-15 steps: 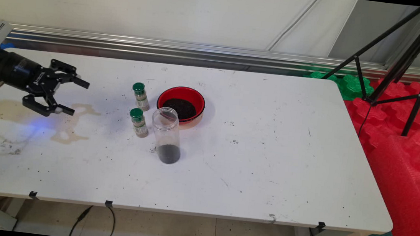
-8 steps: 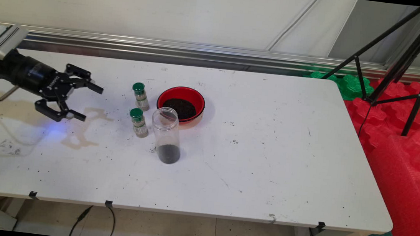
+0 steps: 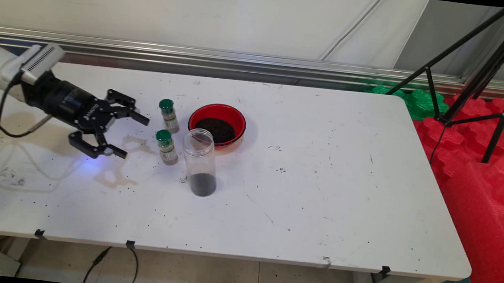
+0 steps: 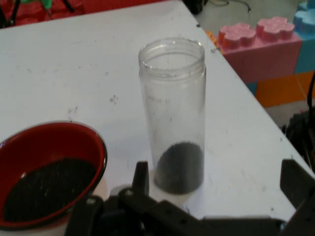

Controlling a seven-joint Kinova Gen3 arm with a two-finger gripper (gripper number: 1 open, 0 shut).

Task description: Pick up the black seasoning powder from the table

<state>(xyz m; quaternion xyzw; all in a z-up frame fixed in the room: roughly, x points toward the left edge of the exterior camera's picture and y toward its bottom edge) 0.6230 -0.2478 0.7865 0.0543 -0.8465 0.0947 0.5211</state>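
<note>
Main view: the jaws stand wide open and hold nothing, well above the white counter, pointing right at two green-capped bottles; the near bottle is still a little way ahead of the jaws, not touching. Right of the bottles stands an open clear jar with dark grains at its bottom, and behind it a red bowl of dark grains. Hand view: the jar stands upright ahead between the spread fingers, the bowl at left.
</note>
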